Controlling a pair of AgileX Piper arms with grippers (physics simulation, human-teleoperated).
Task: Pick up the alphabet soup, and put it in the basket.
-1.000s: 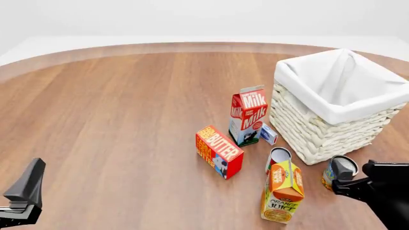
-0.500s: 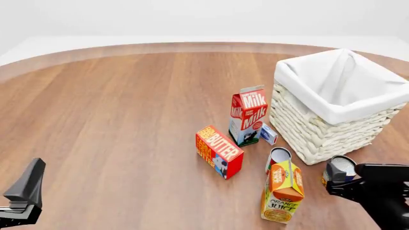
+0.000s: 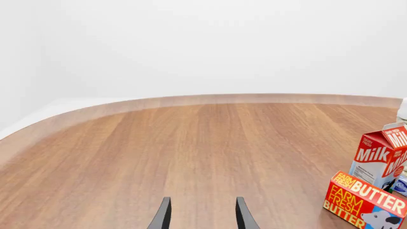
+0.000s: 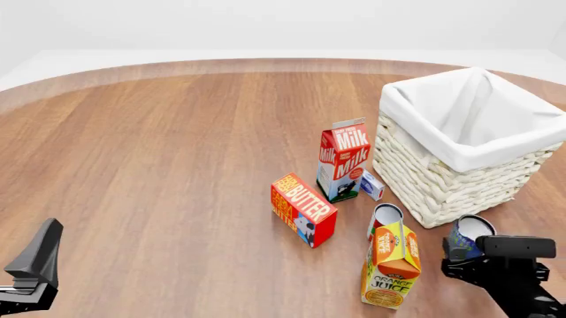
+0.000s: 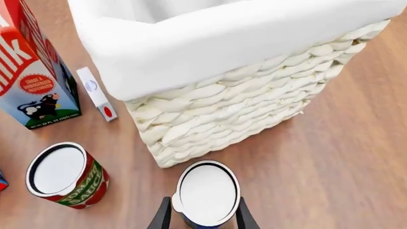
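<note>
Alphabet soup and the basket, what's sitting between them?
Nothing: in the right wrist view only bare wood separates the alphabet soup from the basket.

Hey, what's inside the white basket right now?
Only white cloth lining shows inside the basket; no object is visible there. Its floor is hidden by the near wall. The alphabet soup stands outside, between the right end effector's fingers.

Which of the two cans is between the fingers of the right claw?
The blue soup can, nearest the basket. The right claw straddles it. The red-labelled can stands apart, beside the juice carton.
</note>
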